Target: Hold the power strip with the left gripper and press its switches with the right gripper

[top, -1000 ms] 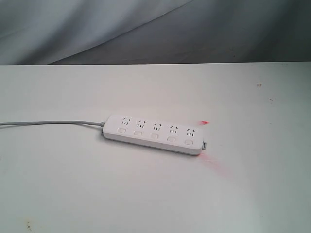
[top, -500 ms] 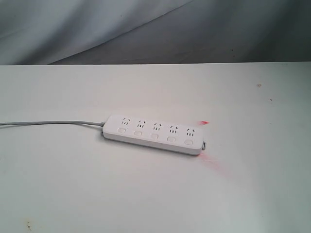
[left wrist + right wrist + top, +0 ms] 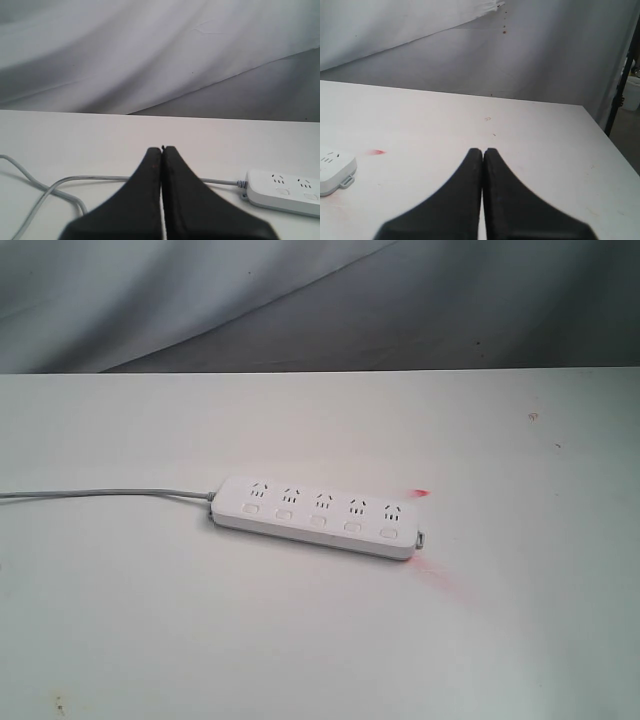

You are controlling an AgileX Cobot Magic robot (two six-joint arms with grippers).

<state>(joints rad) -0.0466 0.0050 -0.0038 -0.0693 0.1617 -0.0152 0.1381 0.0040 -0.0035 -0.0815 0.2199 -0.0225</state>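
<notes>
The white power strip (image 3: 316, 516) lies flat in the middle of the table, its five switches (image 3: 317, 520) in a row along the near side. Its thin grey cord (image 3: 100, 492) runs off to the left. Neither arm shows in the exterior view. In the left wrist view my left gripper (image 3: 162, 148) is shut and empty, above the cord (image 3: 95, 178), with the power strip's cord end (image 3: 285, 192) off to one side. In the right wrist view my right gripper (image 3: 483, 150) is shut and empty over bare table, the power strip's other end (image 3: 334, 170) well apart from it.
The white table (image 3: 500, 640) has a red mark (image 3: 421, 493) and a pink smear (image 3: 435, 580) near the strip's right end. A grey cloth backdrop (image 3: 300, 300) hangs behind. The table's edge (image 3: 615, 145) and a dark stand (image 3: 620, 90) show in the right wrist view.
</notes>
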